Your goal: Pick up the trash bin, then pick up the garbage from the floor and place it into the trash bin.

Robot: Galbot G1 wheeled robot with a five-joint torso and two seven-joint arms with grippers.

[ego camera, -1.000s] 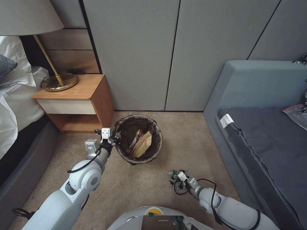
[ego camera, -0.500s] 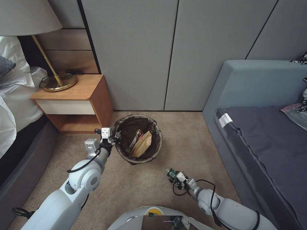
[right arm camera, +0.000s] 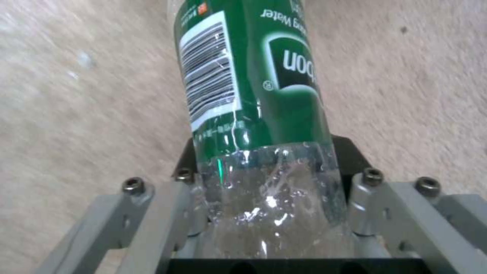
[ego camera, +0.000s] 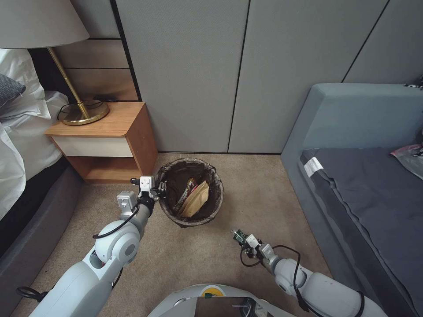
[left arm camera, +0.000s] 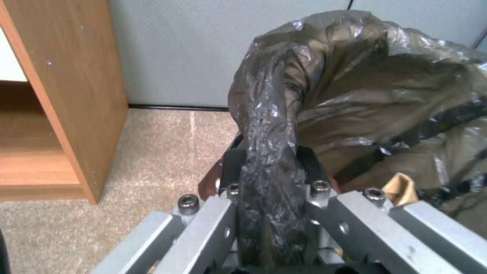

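Observation:
The trash bin (ego camera: 191,192), lined with a dark bag, sits on the carpet in the head view with a brown paper bag (ego camera: 196,200) and a red wrapper inside. My left gripper (ego camera: 155,190) is shut on its left rim; the left wrist view shows the bag-covered rim (left arm camera: 271,160) pinched between the jaws. Right of the bin and nearer to me, my right gripper (ego camera: 241,237) is shut on a clear bottle with a green label (right arm camera: 253,95), held above the carpet.
A wooden nightstand (ego camera: 103,141) with a brass lamp (ego camera: 81,112) stands left of the bin, with the bed (ego camera: 17,145) beyond it. A grey sofa (ego camera: 365,176) fills the right side. Grey wall panels close the back. Carpet lies open between bin and sofa.
My right gripper closed on the bottle and lifted it off the carpet. The left gripper kept its hold on the bin rim. The camera swayed slightly.

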